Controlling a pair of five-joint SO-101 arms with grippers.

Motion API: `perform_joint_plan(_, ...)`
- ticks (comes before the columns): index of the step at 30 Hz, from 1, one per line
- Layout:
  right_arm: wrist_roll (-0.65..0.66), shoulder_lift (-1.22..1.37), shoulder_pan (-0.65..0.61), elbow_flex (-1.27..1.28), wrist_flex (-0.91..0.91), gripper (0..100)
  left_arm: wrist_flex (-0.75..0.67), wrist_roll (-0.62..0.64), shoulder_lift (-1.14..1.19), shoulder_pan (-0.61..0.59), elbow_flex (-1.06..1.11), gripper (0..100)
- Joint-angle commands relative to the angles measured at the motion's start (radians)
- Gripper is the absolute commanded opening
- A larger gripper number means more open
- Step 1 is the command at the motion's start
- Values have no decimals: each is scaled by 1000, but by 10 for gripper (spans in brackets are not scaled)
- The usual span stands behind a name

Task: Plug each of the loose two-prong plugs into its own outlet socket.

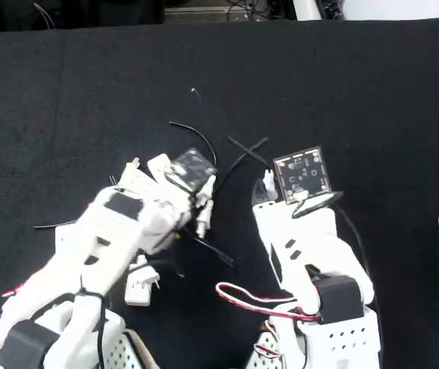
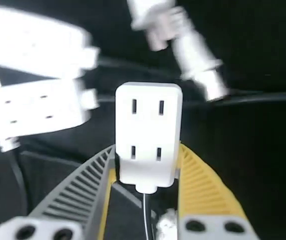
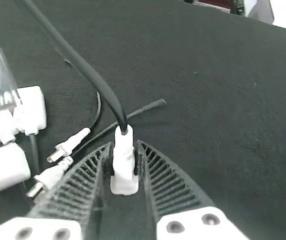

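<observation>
My left pincer is clamped on a white socket block. A grey finger and a yellow one press its two long sides, and its four slots face my wrist camera. Two spare blocks lie side by side just past it.

My right pincer is closed on a white plug, gripping it by the body. Its black cable runs away over the black worktop. Two loose plugs lie close together near that pincer, on the side toward my left arm.

From above, everything sits around the worktop's middle, with the loose plugs between my two arms. I think the held block hangs just clear of the spare ones, but blur keeps me from being sure.
</observation>
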Motion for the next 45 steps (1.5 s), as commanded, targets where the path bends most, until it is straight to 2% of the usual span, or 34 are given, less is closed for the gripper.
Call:
perform_joint_plan(1, -11, -4, -14, -31, -21, 11, -18, -92, -9, -122, -16, 39)
perform_joint_plan(5, -11, -4, -35, -31, -18, 11, -124, -124, -8, -193, 27, 40)
perform_joint_plan(11, -11, -2, -83, -13, -18, 11, -181, -152, 48, -194, 65, 45)
perform_joint_plan(17, -11, -2, -127, 1, -18, 11, -129, -110, 196, -203, -7, 224)
perform_joint_plan(23, -11, -2, -161, 7, -17, 11, 0, -164, 141, -122, -1, 194)
perform_joint_plan(26, -11, -2, -161, 7, -17, 11, 5, -167, 86, -104, 41, 195)
perform_joint_plan(37, -11, -2, -161, 8, -17, 11, 12, -169, -107, -197, 70, 197)
perform_joint_plan(45, -11, -2, -161, 8, -18, 11, 2, -153, -207, -188, 67, 197)
